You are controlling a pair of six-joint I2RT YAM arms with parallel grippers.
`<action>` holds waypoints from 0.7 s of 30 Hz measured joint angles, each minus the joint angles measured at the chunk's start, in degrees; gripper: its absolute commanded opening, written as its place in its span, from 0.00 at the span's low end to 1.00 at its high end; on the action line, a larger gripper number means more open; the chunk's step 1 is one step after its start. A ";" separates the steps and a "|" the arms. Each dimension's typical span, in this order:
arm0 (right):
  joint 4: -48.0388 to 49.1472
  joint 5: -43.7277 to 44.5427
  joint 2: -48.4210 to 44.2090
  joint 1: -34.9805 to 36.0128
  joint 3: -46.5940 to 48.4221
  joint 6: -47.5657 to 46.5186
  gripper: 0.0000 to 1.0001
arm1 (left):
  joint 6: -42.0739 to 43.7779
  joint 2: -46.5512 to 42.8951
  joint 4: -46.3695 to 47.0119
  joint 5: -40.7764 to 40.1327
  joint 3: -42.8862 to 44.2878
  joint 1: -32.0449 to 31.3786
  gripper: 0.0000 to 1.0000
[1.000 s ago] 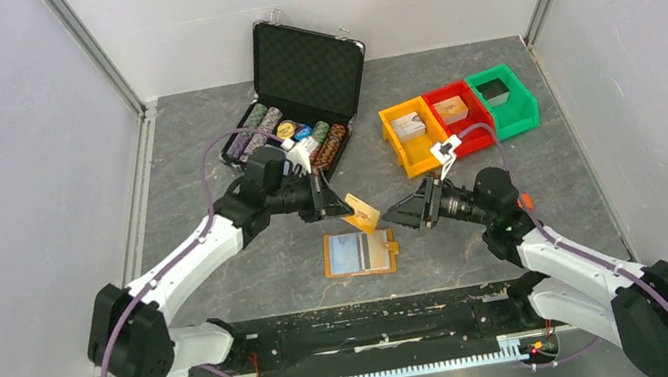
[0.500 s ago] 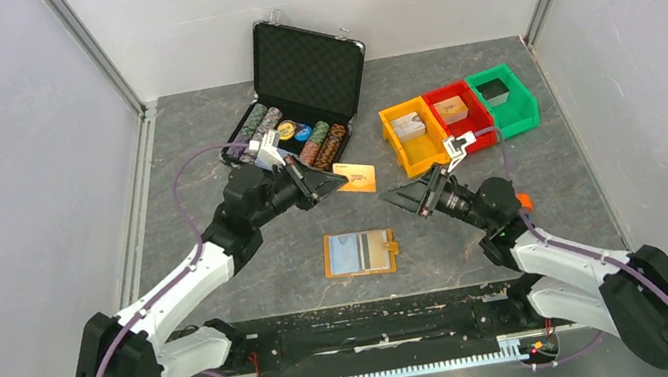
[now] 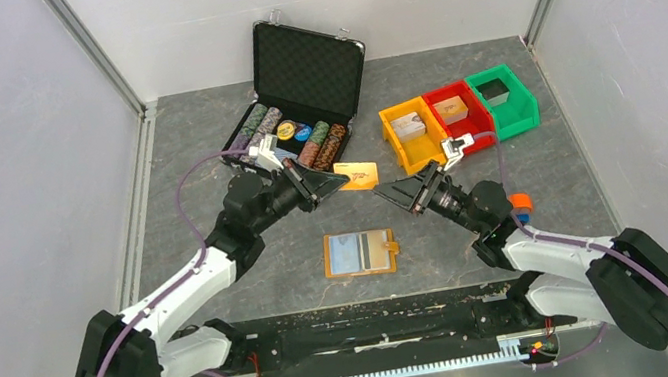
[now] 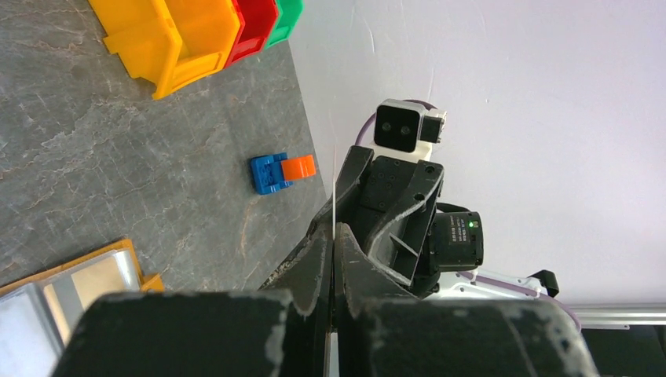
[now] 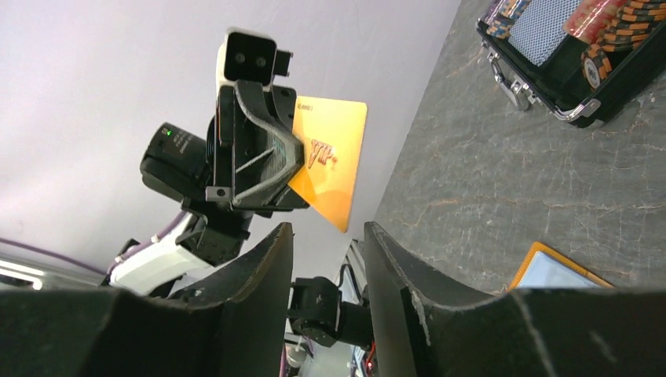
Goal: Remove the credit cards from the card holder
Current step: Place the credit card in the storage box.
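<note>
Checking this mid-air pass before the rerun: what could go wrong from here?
1. The left end effector pinches the orange card by one edge only, in the air; a nudge from the right end effector could twist it loose.
2. In the right wrist view only the card's lower corner sits near the open jaws, so they may close on a corner or miss.

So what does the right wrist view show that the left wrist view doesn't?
Only right wrist: the orange printed face of the card, held in the left gripper, plus the open chip case. Only left wrist: the bins and a blue-and-orange block; there the card is just a thin edge. Both: the card holder lying on the table.
</note>
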 measured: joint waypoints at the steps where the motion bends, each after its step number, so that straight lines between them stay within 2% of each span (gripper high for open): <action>1: 0.09 0.59 0.04 0.00 0.00 0.31 0.38 | -0.24 0.00 0.59 0.00 -0.24 0.00 0.02; 5: 0.39 2.27 0.57 0.00 0.02 0.92 0.31 | -1.42 0.00 2.01 0.02 -1.09 -0.04 0.02; 8: 0.50 2.86 1.36 0.00 0.07 1.29 0.21 | -2.19 0.00 2.89 0.09 -1.55 -0.04 0.02; 11: 1.05 3.34 2.16 0.00 0.07 1.79 0.03 | -2.64 0.00 3.50 0.11 -1.60 -0.04 0.02; 13: 1.77 3.43 2.54 0.00 0.07 2.23 0.00 | -2.80 0.02 4.11 0.09 -1.86 -0.04 0.06; 17: 3.91 3.61 2.93 -0.50 0.07 3.23 0.00 | -3.15 0.24 4.52 -0.87 -2.56 0.02 0.20; 19: 4.22 3.39 2.93 -1.18 0.07 3.30 0.00 | -3.21 0.44 4.48 -0.85 -2.56 -0.04 0.34; 21: 3.93 2.97 2.69 -2.71 0.17 3.08 0.00 | -3.15 0.55 3.85 -0.76 -2.56 -0.11 0.55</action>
